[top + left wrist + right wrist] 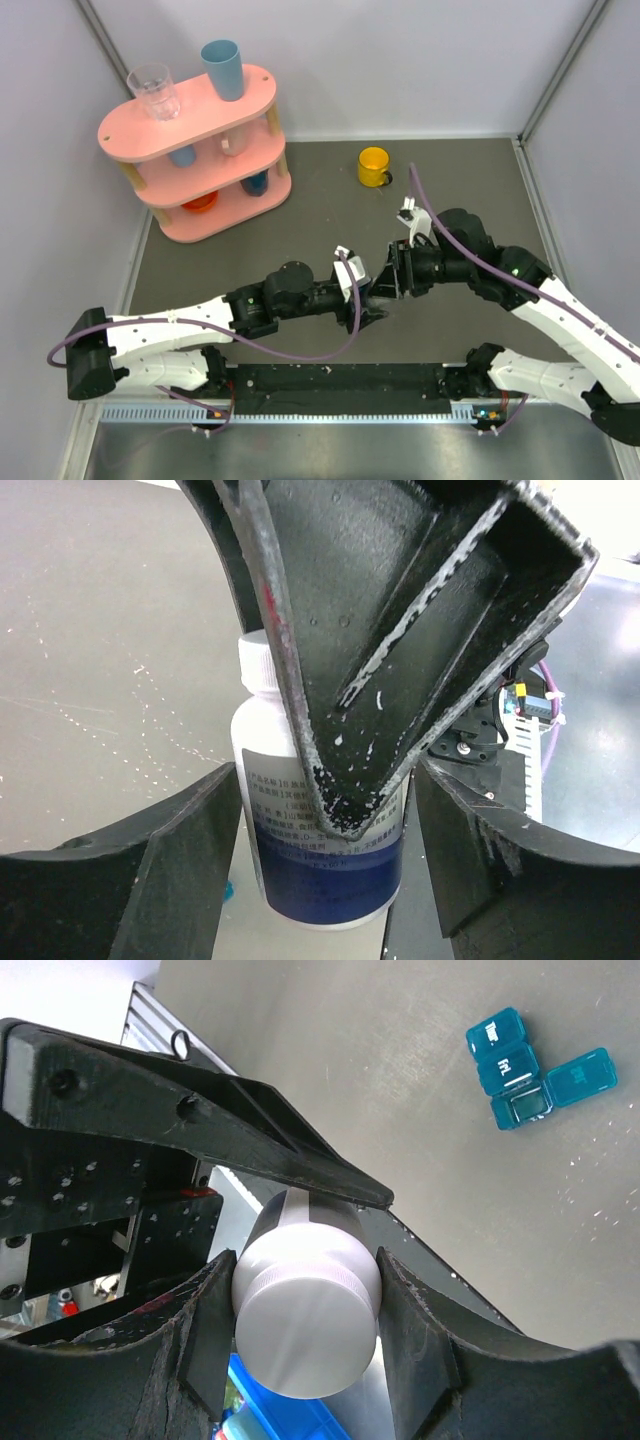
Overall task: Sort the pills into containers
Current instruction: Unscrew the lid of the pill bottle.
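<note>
Judging the risk first, we thought the white bottle (320,880) could twist or slip, since the right gripper (300,1295) pinched only its cap (305,1335). The left gripper (322,815) had its fingers flanking the labelled body, and we could not tell whether they pressed it. A loose hold there might spill pills across the table (400,1130). The teal pill box (520,1065), one lid flipped open, lay well apart from the right gripper, toward the upper right of its wrist view.

Probably a robotics lab cell: plain white walls (400,60) box in a grey table (330,190), left arm (170,335) and right arm (570,315) bolted at its near edge.
</note>
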Available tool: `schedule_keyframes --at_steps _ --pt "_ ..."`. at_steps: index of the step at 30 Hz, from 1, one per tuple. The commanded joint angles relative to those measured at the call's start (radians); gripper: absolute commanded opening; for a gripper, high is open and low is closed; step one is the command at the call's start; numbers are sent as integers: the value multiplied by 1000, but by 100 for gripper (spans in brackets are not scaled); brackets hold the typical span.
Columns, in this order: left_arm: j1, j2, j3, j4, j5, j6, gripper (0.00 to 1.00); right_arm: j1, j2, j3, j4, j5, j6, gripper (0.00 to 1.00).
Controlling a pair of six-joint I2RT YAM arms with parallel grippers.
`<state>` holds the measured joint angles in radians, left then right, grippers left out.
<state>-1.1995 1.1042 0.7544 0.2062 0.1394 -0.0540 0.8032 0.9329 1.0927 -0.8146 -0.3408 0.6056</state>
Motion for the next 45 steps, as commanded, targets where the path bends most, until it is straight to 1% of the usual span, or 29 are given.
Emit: schedule_keyframes --at_steps 1,4,5,7,8,10,11,13,14,15,16,17,20,21,23,24,25,27,30,32,35,39,40,41,42,43,45 --pt "-3 -4 36 -7 32 -12 76 11 -32 10 45 3 11 0" --pt "-3 -6 36 -14 35 -15 76 11 -34 10 45 2 13 0" --pt "-3 -6 36 -16 35 -15 74 11 -34 10 45 -1 13 0" --pt "-3 -6 36 -19 32 -17 68 11 -36 10 45 0 11 0" --pt "-5 -6 39 -21 31 -17 62 11 -36 9 45 -1 13 0" --pt "-5 -6 40 -24 28 -17 58 11 -42 7 43 0 13 0" --pt "-5 -4 42 -24 28 -17 52 11 -40 6 45 -1 14 0" --pt "-3 -1 46 -25 31 -20 42 11 -42 3 45 -3 14 0" --pt "-3 2 52 -28 29 -21 35 10 -42 -1 45 -1 14 0" --pt "-3 5 56 -31 31 -23 13 11 -40 -2 45 -1 16 0" --pt "-3 8 62 -34 28 -29 5 11 -40 -4 46 -1 14 0" --pt "-3 11 63 -36 28 -33 0 11 -40 -5 45 3 16 0" --pt "-3 11 62 -30 38 -53 0 11 -49 -5 51 28 20 26" --pt "-3 10 59 -21 39 -59 0 10 -54 -5 54 42 25 43" --pt "-3 -3 39 -1 28 -98 0 11 -80 -4 75 97 37 53" --pt "-5 -9 28 33 20 -115 0 11 -92 -5 90 123 45 59" --pt "-3 -27 1 53 16 -159 0 11 -103 -10 124 178 62 62" --pt "-3 -49 -32 131 -7 -205 0 11 -140 -30 176 218 80 67" --pt "-3 -95 -87 197 -35 -308 0 11 -172 -74 307 247 123 68" --pt "-3 -107 -105 220 -47 -328 0 11 -178 -97 383 260 151 69" --pt "-3 -130 -118 220 -89 -371 0 14 -178 -105 439 281 154 70" --pt "-5 -132 -109 190 -132 -449 0 51 -177 -96 454 338 109 70" --pt "-5 -130 -104 184 -129 -460 0 62 -177 -90 456 389 96 70" --pt "-5 -132 -101 179 -164 -469 0 77 -175 -86 454 413 88 70" --pt "-5 -130 -99 174 -169 -483 0 91 -174 -85 447 433 83 70" --pt "-3 -130 -92 168 -179 -484 0 118 -169 -77 442 472 80 70" --pt "-3 -129 -87 157 -190 -483 0 136 -161 -71 433 493 79 70"
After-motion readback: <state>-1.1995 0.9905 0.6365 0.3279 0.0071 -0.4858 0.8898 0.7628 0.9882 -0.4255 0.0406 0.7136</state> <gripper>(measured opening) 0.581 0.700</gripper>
